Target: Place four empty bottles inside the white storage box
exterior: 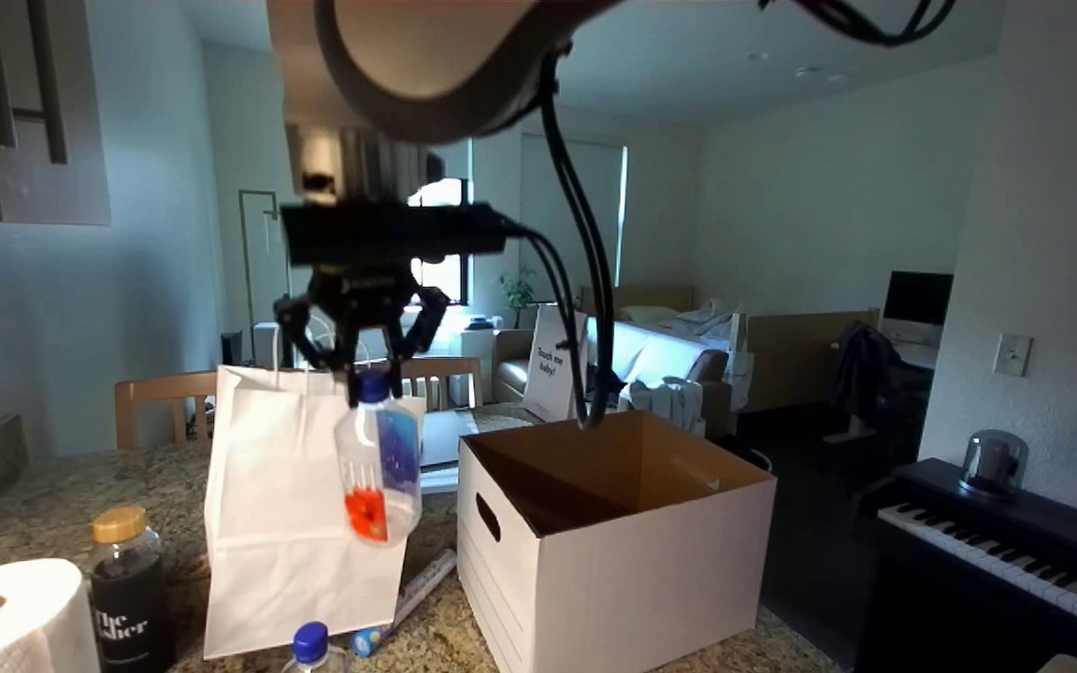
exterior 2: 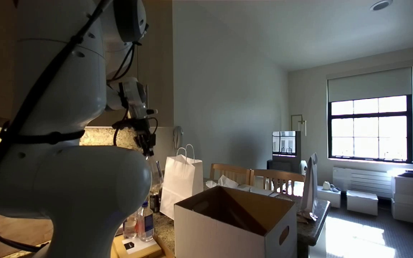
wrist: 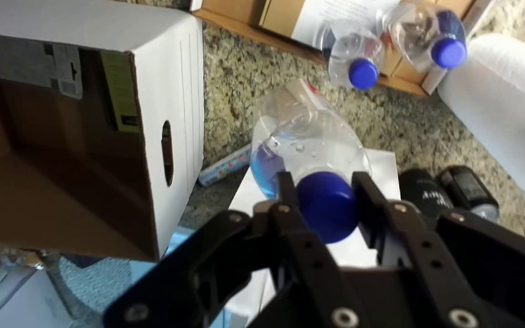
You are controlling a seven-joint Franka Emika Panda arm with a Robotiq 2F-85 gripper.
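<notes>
Clear plastic bottle [exterior: 378, 477] is hanging from the gripper [wrist: 325, 196], outside the white storage box [exterior: 641, 579].
Fingers [wrist: 366, 196] are pinching its blue cap [wrist: 327, 209]; two more bottles [wrist: 351, 51] are standing near a paper roll [wrist: 490, 95].

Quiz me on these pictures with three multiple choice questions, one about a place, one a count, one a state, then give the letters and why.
1. Where is the patterned tube?
A) on the counter between the white storage box and paper bag
B) in the box
C) in the bag

2. How many blue caps does the wrist view show?
A) one
B) four
C) three

3. The pincer is:
A) open, empty
B) shut on a bottle
C) shut on the bag

1 A: the wrist view shows it lying between them.
2 C: one on the held bottle, two on other bottles.
3 B: a cap sits between its jaws, the bottle hanging below.
</notes>
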